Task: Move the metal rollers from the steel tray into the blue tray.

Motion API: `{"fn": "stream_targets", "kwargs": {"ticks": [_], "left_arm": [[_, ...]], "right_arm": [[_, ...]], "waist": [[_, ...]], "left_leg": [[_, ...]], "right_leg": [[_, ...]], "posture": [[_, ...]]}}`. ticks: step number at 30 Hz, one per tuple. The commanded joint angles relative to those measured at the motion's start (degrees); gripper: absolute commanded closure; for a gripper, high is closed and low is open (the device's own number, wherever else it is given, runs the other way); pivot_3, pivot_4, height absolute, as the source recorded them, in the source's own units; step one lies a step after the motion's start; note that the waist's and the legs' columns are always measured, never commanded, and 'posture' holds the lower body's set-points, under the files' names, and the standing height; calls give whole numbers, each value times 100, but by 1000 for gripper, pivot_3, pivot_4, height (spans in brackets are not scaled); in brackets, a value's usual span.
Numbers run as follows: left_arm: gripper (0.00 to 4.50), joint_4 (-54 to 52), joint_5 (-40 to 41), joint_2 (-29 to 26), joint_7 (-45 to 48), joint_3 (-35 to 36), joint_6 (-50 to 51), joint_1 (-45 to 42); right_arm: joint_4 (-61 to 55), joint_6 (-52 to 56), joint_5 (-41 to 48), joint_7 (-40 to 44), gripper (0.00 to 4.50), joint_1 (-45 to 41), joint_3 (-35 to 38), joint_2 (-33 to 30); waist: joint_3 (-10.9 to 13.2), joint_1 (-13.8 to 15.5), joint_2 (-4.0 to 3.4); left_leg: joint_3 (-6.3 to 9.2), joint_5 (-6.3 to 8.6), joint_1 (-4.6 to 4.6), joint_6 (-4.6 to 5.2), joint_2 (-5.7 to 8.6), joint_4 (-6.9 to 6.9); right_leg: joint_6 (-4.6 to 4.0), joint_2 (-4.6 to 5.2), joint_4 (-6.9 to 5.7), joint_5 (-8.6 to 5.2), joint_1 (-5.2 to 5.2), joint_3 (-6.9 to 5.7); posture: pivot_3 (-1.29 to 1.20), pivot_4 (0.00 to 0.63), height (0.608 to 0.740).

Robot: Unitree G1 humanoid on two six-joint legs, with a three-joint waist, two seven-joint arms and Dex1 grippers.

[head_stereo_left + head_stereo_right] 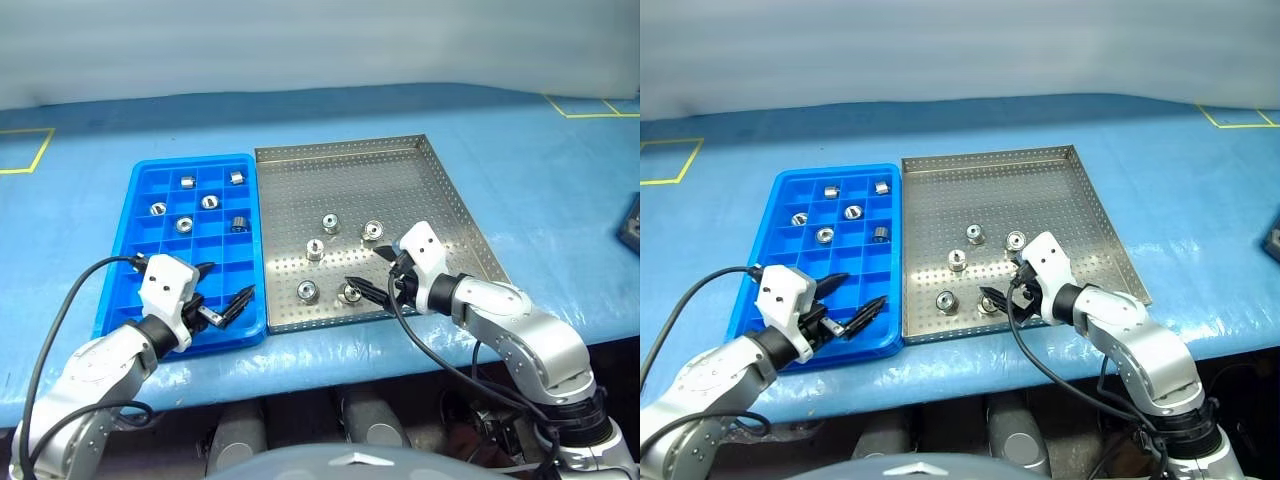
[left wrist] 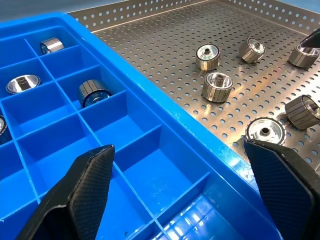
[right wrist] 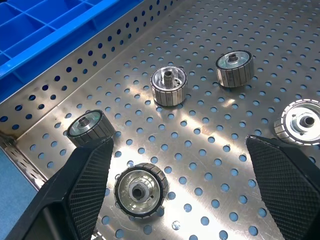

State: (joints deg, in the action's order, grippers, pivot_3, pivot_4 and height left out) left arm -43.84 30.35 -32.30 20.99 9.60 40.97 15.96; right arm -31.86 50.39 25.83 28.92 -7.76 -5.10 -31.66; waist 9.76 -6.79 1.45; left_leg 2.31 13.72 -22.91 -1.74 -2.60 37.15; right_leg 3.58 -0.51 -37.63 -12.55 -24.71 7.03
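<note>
Right then, the left end effector [image 1: 222,292] hung over the near end of the blue tray [image 1: 140,195], and its two black fingers [image 2: 82,190] were spread wide with nothing between them. Six rollers sat past it in the small squares of that tray, one to a square, like the one [image 1: 184,225] straight ahead of it. The right end effector [image 1: 372,283] hung low over the near part of the steel tray [image 1: 440,190]. Its fingers [image 3: 87,172] were wide apart too, and they held nothing. One roller [image 3: 140,189] lay on the dotted floor right between those fingers. Another roller [image 1: 308,292] lay just to its left, near the tray's rim. Three more rollers sat a bit farther ahead of it. Both trays lay side by side, touching, on the blue table [image 1: 560,190].
</note>
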Motion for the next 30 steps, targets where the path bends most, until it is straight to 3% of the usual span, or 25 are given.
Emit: {"fn": "stream_targets", "kwargs": {"ticks": [1, 30], "left_arm": [[0, -207, -16, -33, 35, 64, -69, -11], [0, -198, -1, 1, 54, 68, -44, -24]], "right_arm": [[-43, -143, 3, 79, 38, -90, 52, -15], [-150, -75, -20, 266, 38, 12, -3, -124]], "waist": [[1, 0, 2], [2, 2, 3]], "left_leg": [[0, 0, 0, 0, 0, 0], [0, 0, 0, 0, 0, 0]], "right_leg": [[0, 0, 0, 0, 0, 0], [0, 0, -1, 0, 0, 0]], "posture": [[-48, 150, 740], [-54, 150, 740]]}}
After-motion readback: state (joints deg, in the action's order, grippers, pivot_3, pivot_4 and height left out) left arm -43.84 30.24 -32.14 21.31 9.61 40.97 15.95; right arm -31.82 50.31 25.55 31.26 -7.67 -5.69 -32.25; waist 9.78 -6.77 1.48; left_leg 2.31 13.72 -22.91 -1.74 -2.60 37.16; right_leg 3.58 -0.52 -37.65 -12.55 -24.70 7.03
